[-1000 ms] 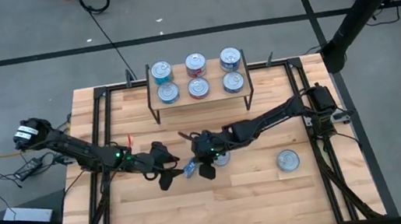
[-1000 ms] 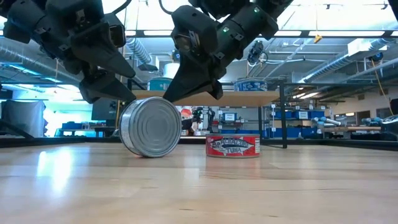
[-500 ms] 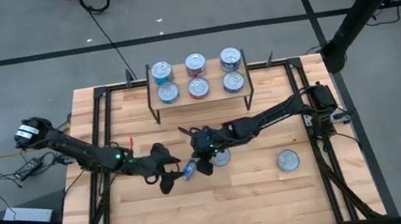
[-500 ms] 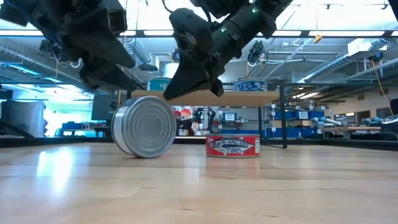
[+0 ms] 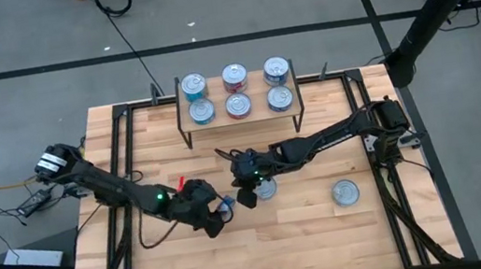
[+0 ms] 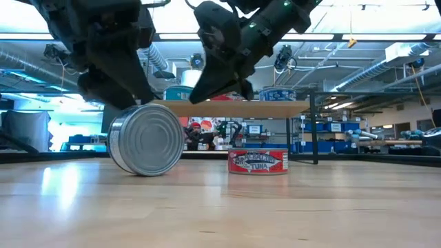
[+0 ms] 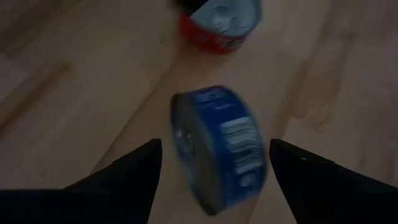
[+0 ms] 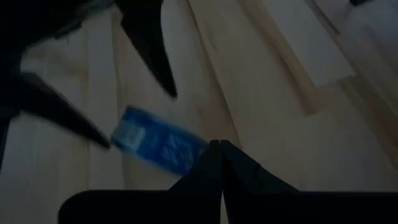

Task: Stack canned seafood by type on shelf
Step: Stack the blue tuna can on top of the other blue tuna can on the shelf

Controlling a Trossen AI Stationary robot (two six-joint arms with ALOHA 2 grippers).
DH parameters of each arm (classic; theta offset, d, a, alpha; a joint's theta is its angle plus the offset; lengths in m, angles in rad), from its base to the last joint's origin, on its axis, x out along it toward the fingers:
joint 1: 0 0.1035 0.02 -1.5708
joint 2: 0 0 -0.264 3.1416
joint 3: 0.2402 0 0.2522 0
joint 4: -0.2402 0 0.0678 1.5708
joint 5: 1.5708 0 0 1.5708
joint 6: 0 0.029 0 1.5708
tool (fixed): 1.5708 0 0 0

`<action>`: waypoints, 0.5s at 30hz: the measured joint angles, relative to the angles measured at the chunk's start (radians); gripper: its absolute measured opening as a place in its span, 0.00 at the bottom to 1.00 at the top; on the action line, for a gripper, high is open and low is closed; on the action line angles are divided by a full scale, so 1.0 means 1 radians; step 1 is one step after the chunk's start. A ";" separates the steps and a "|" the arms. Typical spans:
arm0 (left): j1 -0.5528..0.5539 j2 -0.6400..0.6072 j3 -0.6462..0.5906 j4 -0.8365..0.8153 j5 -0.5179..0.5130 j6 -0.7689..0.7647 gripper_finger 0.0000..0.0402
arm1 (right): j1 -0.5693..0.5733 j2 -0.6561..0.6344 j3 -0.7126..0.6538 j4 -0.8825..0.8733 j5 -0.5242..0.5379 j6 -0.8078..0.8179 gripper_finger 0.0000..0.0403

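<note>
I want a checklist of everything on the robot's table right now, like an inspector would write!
Surface: wooden table, bare planks.
Job's things: six cans in two rows on the shelf; blue can on its edge between the left fingers; red tuna can flat; another can flat, apart on the right.
Clutter: nothing seen.
Grippers: left gripper open, straddling the blue can, not gripping; right gripper shut, empty, beside the red tuna can.
Cables: black cable on the floor beyond the shelf.
Surroundings: grey floor; workshop with racks behind.
</note>
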 joint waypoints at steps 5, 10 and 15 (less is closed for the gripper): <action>0.000 0.038 0.014 -0.006 0.005 -0.047 0.77 | 0.000 -0.027 0.000 -0.075 0.000 -0.032 0.02; -0.001 0.057 0.015 0.022 0.023 -0.069 0.74 | -0.004 -0.069 0.000 -0.146 -0.001 -0.119 0.02; -0.001 0.058 0.015 0.029 0.030 -0.087 0.65 | -0.027 -0.125 0.000 -0.222 -0.047 -0.223 0.02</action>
